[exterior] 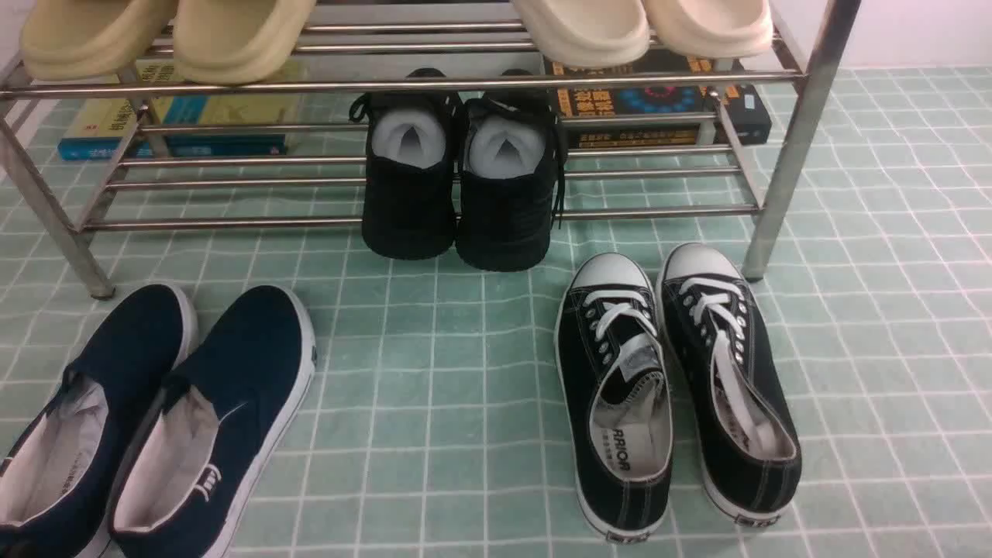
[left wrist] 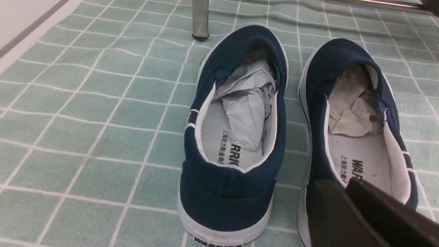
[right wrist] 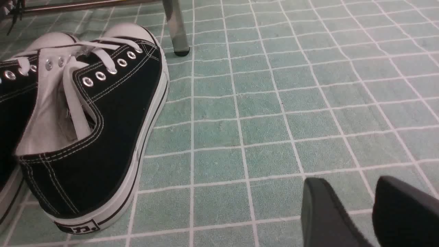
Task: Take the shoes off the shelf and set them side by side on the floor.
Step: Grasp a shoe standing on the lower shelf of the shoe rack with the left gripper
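Observation:
The shoes, an all-black knit pair with white paper inside, stand side by side on the lower tier of the shelf [exterior: 232, 223], left one [exterior: 409, 203] and right one [exterior: 508, 213], heels poking out over the front bar. The pale green tiled floor [exterior: 434, 372] in front of them is bare. Neither gripper shows in the front view. In the left wrist view my left gripper [left wrist: 337, 187] is shut with nothing in it, low over the heel of a navy slip-on. In the right wrist view my right gripper [right wrist: 349, 187] is open over bare tiles, with nothing between its fingers.
Navy slip-ons [exterior: 209, 418] lie on the floor front left. Black canvas sneakers with white toe caps [exterior: 620, 387] lie front right, near the shelf's right leg [exterior: 783, 178]. Beige slippers [exterior: 232, 39] and cream ones [exterior: 581, 27] fill the top tier; books [exterior: 643, 101] lie behind the lower bars.

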Controlling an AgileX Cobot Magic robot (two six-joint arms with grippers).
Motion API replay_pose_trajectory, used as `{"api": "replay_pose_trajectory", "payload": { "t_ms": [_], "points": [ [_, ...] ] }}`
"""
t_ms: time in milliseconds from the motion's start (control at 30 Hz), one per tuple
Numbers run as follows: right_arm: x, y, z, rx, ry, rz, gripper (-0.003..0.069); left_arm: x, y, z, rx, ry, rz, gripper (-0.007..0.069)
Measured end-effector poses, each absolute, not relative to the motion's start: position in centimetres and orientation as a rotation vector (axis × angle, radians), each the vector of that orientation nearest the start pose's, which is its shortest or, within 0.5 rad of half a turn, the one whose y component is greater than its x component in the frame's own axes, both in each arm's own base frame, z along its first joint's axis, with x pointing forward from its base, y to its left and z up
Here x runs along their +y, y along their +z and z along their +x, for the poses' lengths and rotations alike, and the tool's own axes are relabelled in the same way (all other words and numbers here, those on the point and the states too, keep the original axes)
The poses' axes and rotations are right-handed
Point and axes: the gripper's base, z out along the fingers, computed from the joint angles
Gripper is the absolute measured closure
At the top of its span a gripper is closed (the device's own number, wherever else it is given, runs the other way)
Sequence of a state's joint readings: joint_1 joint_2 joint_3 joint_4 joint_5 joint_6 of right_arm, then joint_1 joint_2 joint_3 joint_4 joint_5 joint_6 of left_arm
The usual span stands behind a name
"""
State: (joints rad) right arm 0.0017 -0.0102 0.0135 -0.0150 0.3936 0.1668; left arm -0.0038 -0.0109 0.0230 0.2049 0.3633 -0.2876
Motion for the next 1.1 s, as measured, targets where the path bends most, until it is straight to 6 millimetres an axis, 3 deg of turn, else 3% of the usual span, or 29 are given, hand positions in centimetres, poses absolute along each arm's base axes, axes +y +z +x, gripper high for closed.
{"api": "replay_pose_trajectory", "payload": {
  "t_ms": [500, 567, 700, 833, 967, 1100],
  "points": [
    [0.0, 17.4, 5.2, 1.876, 0.101, 0.146, 0.0419, 0.5, 17.4, 5.3, 1.844, -0.048, -0.174, 0.0534],
    [0.0, 17.4, 5.2, 1.876, 0.101, 0.146, 0.0419, 0.2, 17.4, 5.3, 1.831, -0.18, -0.287, 0.0534],
    [0.0, 17.4, 5.2, 1.876, 0.101, 0.146, 0.0419, -0.9, 17.5, 5.3, 1.743, -0.697, -0.745, 0.0534],
    [0.0, 17.4, 5.2, 1.876, 0.101, 0.146, 0.0419, -1.5, 17.6, 5.3, 1.638, -1.033, -1.053, 0.0534],
    [0.0, 17.4, 5.2, 1.876, 0.101, 0.146, 0.0419, -1.6, 17.9, 5.3, 1.571, -1.141, -1.149, 0.0534],
    [0.0, 17.4, 5.2, 1.876, 0.101, 0.146, 0.0419, -1.5, 18.0, 5.4, 1.562, -1.11, -1.113, 0.0536]
  ]
}}
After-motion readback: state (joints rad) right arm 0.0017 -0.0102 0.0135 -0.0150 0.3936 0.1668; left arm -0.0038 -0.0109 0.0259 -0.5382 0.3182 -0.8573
